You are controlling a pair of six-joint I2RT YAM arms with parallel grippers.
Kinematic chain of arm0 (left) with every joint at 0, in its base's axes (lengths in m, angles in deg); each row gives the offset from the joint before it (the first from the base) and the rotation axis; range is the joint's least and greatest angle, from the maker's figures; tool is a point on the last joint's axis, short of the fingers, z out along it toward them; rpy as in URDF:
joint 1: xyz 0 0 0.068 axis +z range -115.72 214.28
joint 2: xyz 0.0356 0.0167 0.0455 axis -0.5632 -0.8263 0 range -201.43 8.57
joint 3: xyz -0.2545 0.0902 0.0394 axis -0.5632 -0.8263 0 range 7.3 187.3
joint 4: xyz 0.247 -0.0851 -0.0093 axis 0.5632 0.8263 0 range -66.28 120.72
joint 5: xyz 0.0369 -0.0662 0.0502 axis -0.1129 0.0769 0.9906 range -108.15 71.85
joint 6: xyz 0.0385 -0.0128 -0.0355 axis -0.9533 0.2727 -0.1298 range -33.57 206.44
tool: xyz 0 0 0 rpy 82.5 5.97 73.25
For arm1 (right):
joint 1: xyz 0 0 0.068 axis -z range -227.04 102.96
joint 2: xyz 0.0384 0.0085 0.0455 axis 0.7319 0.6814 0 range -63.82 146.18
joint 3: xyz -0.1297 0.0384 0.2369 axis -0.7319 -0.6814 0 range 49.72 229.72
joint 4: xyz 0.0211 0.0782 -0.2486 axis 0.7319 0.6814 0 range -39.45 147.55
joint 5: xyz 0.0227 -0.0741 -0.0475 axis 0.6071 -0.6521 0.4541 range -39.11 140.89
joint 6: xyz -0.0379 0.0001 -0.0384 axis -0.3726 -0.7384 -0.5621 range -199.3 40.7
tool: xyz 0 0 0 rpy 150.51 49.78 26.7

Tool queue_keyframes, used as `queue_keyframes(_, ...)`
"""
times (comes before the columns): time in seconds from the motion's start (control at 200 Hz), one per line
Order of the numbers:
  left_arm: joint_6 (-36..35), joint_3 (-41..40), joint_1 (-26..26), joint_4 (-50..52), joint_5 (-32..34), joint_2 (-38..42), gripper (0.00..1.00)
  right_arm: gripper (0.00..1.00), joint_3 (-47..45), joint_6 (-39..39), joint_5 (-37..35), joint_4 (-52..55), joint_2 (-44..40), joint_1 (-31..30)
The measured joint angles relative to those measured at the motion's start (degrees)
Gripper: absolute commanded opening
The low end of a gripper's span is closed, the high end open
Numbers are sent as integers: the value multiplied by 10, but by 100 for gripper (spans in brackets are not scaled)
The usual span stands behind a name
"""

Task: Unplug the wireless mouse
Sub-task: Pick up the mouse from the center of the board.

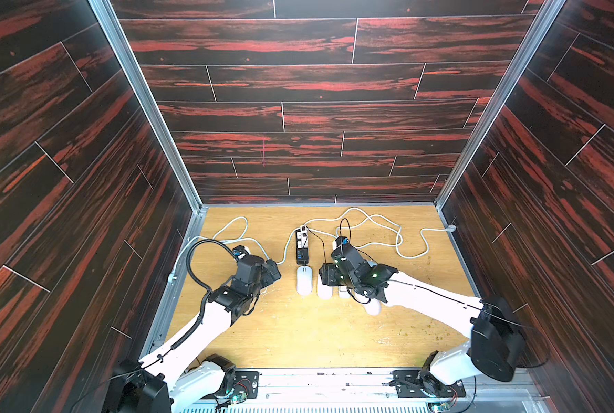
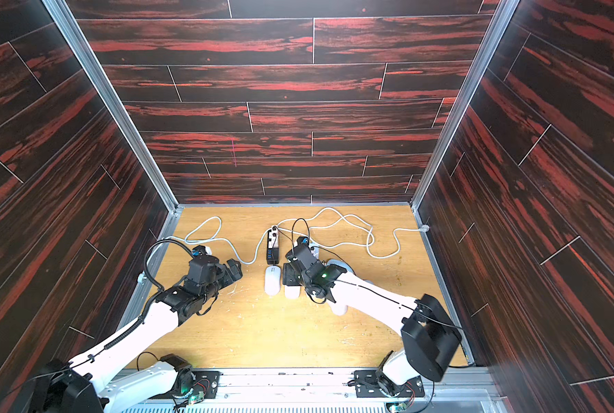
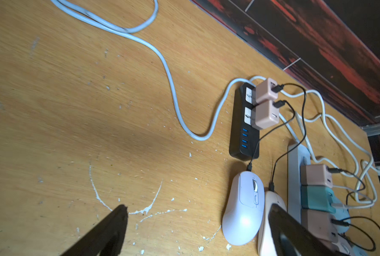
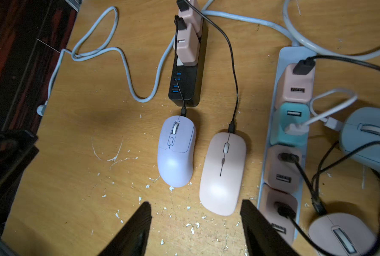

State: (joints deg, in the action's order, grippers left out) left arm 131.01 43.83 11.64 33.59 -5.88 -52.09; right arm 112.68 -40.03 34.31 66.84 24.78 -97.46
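Pink mouse, lilac mouse: black cables plugged in, none removed. Right gripper jaws apart, empty; left gripper wide, empty.

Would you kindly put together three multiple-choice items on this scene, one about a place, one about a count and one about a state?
1. Where does the lavender mouse lie relative to the black power strip?
A. Just off its USB end
B. On top of it
C. Beside its corded end

2. How many pink charger cubes sit in the black power strip?
A. One
B. Two
C. Four

3. The black cable at the pink mouse next to the lavender one is:
A. cut through
B. lying loose beside it
C. plugged into it

Answers: 1 A, it lies just past the strip's blue ports; 2 B, two cubes stand one behind the other; 3 C, the plug sits in the mouse's front.
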Motion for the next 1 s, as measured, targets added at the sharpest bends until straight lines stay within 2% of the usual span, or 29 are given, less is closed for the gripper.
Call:
queue_keyframes(0.331, -10, -26, 22, -4, -31, 11, 99, 63, 107, 27, 10, 18, 114, -2)
queue_keyframes(0.486, 8, -46, 29, -5, -26, 44, 99, 68, 184, 43, 9, 44, 202, -3)
queue_keyframes(0.621, 29, -75, 60, -5, -34, 84, 99, 74, 242, 54, 3, 79, 266, -3)
queue_keyframes(0.752, 38, -83, 81, -5, -41, 90, 99, 81, 290, 59, -5, 114, 311, -4)
queue_keyframes(1.002, 32, -82, 85, 0, -45, 94, 99, 84, 370, 64, -35, 176, 375, -18)
